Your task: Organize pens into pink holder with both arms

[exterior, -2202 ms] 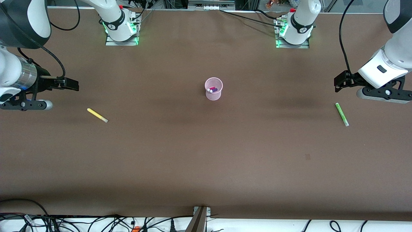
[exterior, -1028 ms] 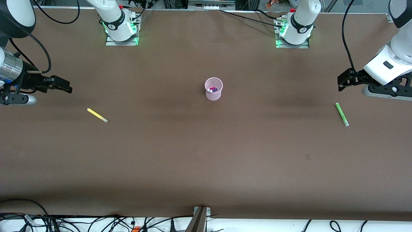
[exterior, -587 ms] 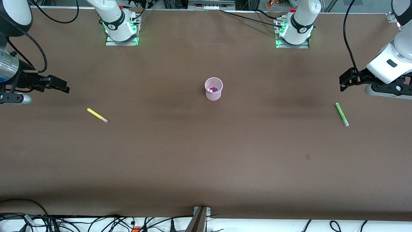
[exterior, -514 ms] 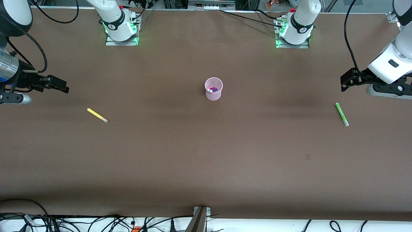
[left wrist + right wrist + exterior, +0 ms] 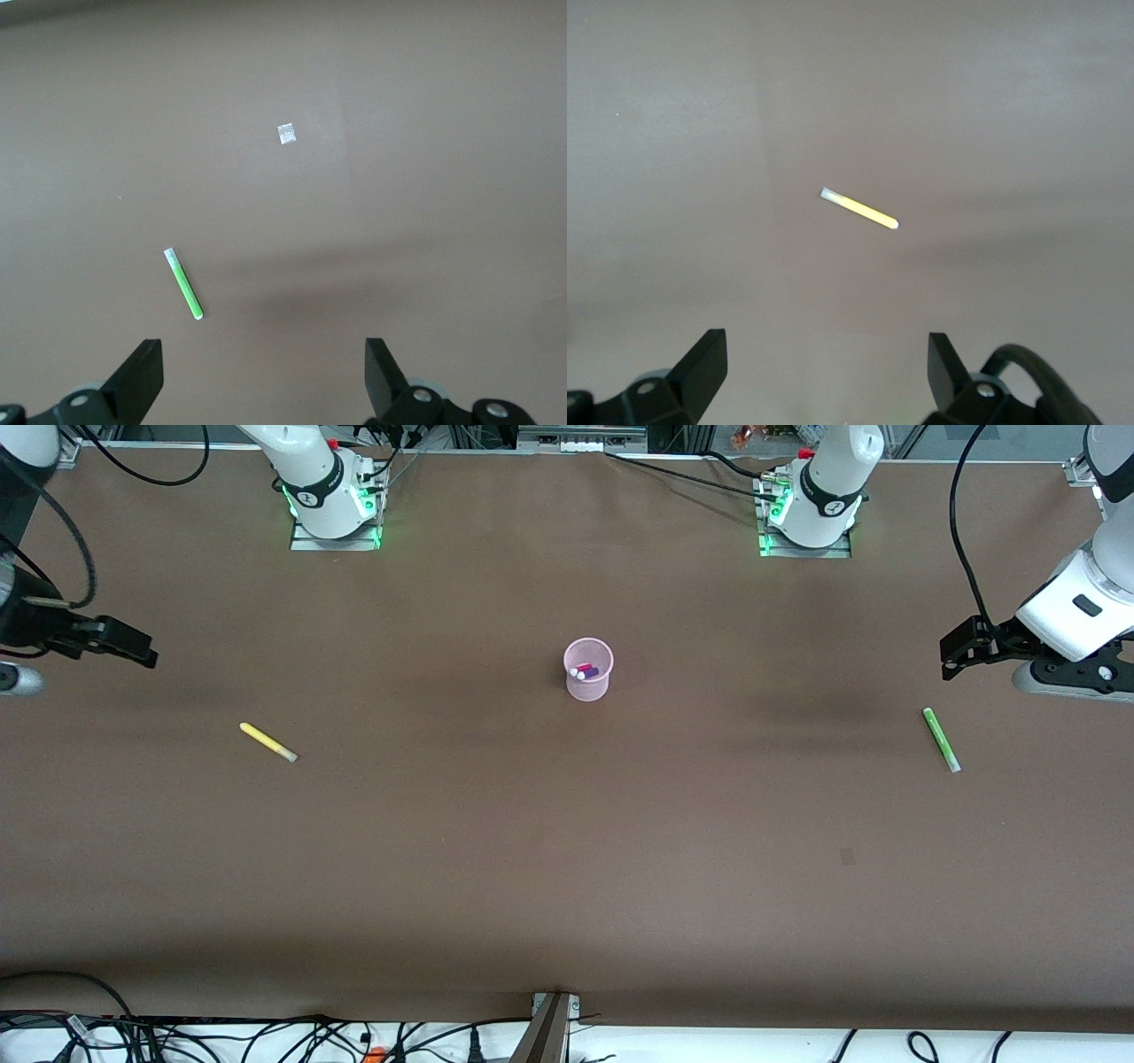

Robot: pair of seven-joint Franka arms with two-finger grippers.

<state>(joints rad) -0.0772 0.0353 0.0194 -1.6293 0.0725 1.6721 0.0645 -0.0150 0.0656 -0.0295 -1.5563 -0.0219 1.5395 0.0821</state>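
The pink holder [image 5: 588, 670] stands upright mid-table with a magenta pen [image 5: 583, 666] and a dark blue-purple pen [image 5: 591, 673] inside. A yellow pen [image 5: 267, 742] lies flat toward the right arm's end, a green pen [image 5: 941, 739] flat toward the left arm's end. My right gripper [image 5: 133, 651] hangs open and empty over bare table close to the yellow pen [image 5: 859, 209], fingers wide apart [image 5: 827, 359]. My left gripper [image 5: 957, 651] hangs open and empty over bare table beside the green pen [image 5: 183, 283], jaws spread [image 5: 263, 367].
The brown table [image 5: 567, 850] carries a small pale patch [image 5: 847, 856], also seen in the left wrist view [image 5: 286, 134]. Both arm bases [image 5: 332, 505] [image 5: 811, 509] stand along the back edge. Cables [image 5: 266, 1036] run along the front edge.
My right gripper has drawn back toward its end of the table, away from the holder. The left gripper has drifted slightly toward its own end. Pens and holder have not moved.
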